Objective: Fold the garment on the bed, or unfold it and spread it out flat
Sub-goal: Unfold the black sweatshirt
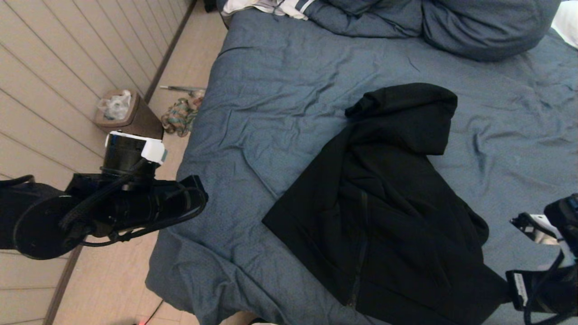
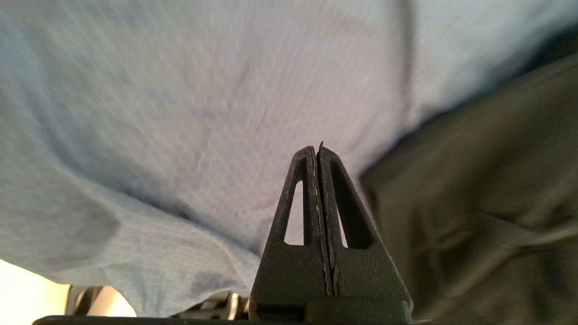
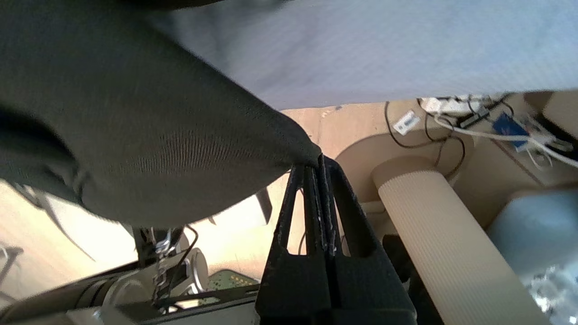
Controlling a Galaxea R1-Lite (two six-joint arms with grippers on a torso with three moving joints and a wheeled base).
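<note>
The black hooded garment [image 1: 384, 203] lies rumpled on the near right part of the blue bed [image 1: 280, 99], hood toward the pillows, its hem reaching the front edge. My right gripper [image 3: 318, 160] is shut on a ribbed corner of the garment [image 3: 135, 113], which hangs lifted off the bed's edge [image 3: 384, 45]; the right arm [image 1: 551, 280] shows at the bottom right. My left gripper [image 2: 318, 149] is shut with nothing in it, held over the duvet [image 2: 180, 113] beside the garment's left edge [image 2: 487, 216]. The left arm [image 1: 126, 203] hovers by the bed's left side.
Blue pillows [image 1: 474, 27] and a white striped cloth [image 1: 280, 6] lie at the head of the bed. A brown waste bin [image 1: 128, 115] and a coloured bundle [image 1: 178, 115] sit on the floor by the panelled wall. A beige ribbed cylinder [image 3: 442, 234] and cables [image 3: 474, 113] are below the right gripper.
</note>
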